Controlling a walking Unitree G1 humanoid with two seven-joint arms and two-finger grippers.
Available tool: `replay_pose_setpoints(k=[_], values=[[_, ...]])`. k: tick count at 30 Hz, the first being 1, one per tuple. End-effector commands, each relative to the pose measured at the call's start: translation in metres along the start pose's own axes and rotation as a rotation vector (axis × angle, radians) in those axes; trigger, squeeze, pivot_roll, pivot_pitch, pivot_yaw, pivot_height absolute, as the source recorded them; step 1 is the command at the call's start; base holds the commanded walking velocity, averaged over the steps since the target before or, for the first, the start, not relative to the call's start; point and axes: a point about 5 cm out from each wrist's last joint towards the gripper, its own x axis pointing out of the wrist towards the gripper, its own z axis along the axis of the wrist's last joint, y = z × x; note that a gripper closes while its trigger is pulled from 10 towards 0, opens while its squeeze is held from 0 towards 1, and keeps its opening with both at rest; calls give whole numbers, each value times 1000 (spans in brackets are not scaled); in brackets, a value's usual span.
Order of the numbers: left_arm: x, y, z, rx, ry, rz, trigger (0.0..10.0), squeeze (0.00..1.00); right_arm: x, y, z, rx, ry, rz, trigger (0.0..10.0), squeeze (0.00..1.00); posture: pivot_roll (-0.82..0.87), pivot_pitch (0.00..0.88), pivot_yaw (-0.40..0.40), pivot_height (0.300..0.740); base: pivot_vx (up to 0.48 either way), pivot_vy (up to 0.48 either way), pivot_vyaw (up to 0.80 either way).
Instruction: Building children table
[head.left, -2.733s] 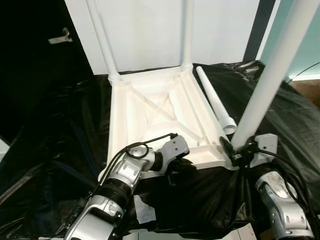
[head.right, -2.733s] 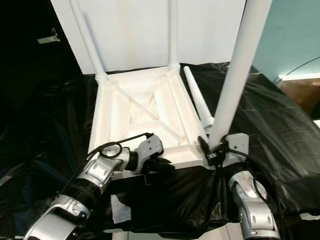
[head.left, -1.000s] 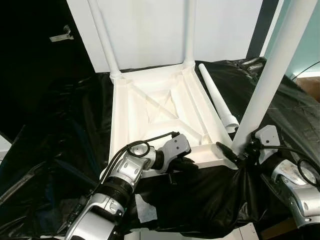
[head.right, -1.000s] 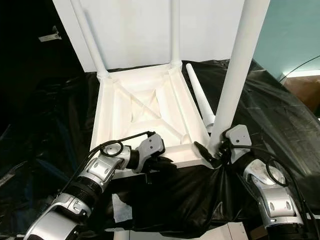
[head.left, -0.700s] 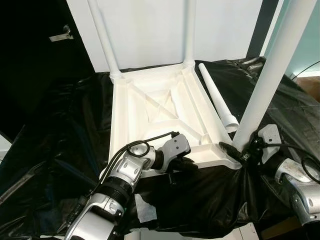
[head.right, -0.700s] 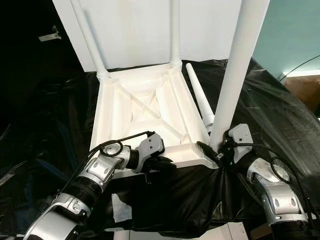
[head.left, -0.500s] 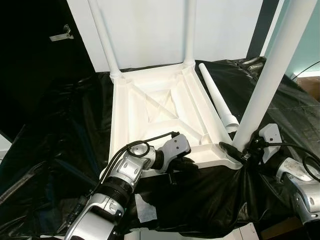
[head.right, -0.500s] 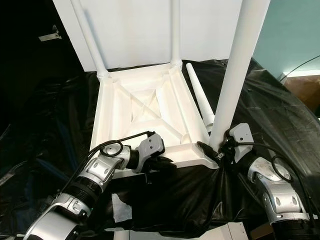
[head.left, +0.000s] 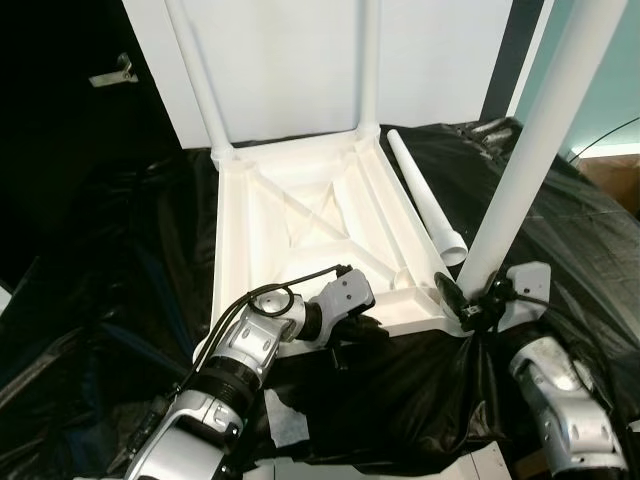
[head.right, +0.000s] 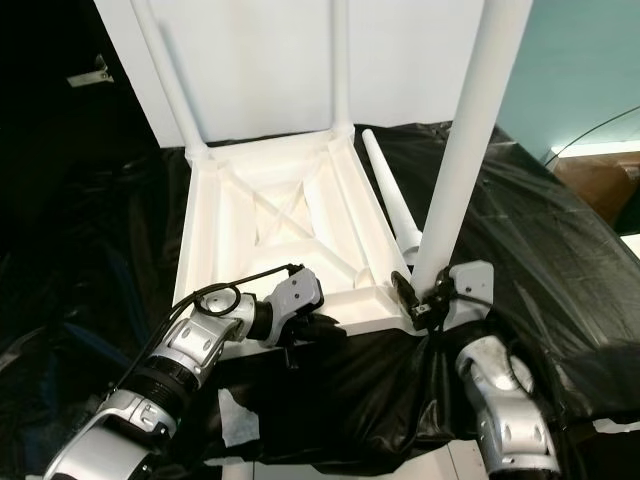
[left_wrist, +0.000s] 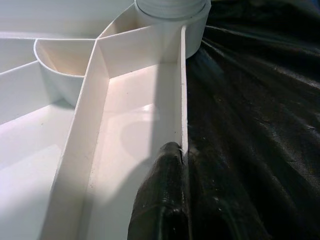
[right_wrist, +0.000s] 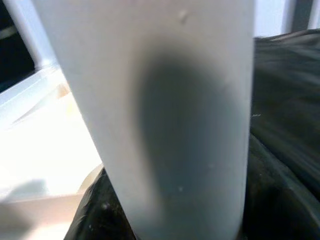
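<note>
Right gripper (head.left: 468, 302) has swung back in against near-right leg (head.left: 520, 175) base since half a second ago; forearm now more upright. Fingers clamped on leg just above corner socket. Leg stands tilted, foot at near right corner of inverted white table top (head.left: 300, 225). Left gripper (head.left: 362, 332) pinches near rim of table top, finger (left_wrist: 161, 200) closed over edge. Two far legs upright in sockets. Loose fourth leg (head.left: 425, 200) lies on black sheet (head.left: 120, 260) beside table's right edge.
</note>
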Motion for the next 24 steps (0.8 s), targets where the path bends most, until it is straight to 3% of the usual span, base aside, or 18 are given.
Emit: replay_pose_setpoints(k=[1,3,4,6,10,15,16,20,21,23,24], values=[[15,-28,-52,-210,95,-53,10000,0,3,16,-9,29,32,-39,0,0,-127,39,22,740,0,0,0],[16,-29,-52,-210,95,-53,10000,0,4,5,-12,36,39,-207,0,0,-125,39,20,740,0,0,0],[16,-29,-52,-210,95,-53,10000,0,4,5,-12,36,39,-207,0,0,-125,39,20,740,0,0,0],[17,-29,-52,-212,93,-54,10000,0,4,-5,-15,68,59,-333,0,0,-120,40,16,740,0,0,0],[17,-31,-52,-216,91,-53,10000,0,5,-5,-15,85,65,-405,0,0,-119,42,14,740,0,0,0],[17,-31,-53,-218,91,-52,10000,0,7,1,-15,68,64,-381,0,0,-119,42,12,740,0,0,0],[18,-31,-53,-218,90,-52,10000,0,9,6,-13,37,61,-337,10000,0,-120,42,12,740,0,0,0],[18,-32,-52,-217,88,-55,10000,0,11,16,-9,-23,35,-226,10000,0,-122,41,13,740,0,0,0],[18,-31,-52,-217,87,-54,10000,0,11,18,-8,-25,29,-192,10000,1000,-125,40,15,740,0,0,0],[18,-31,-51,-217,86,-54,10000,0,11,19,-7,-25,26,-170,10000,1000,-125,40,15,740,0,0,0],[17,-30,-52,-216,87,-53,10000,0,13,23,-8,-12,35,-101,10000,1000,-131,39,18,740,0,0,0]])
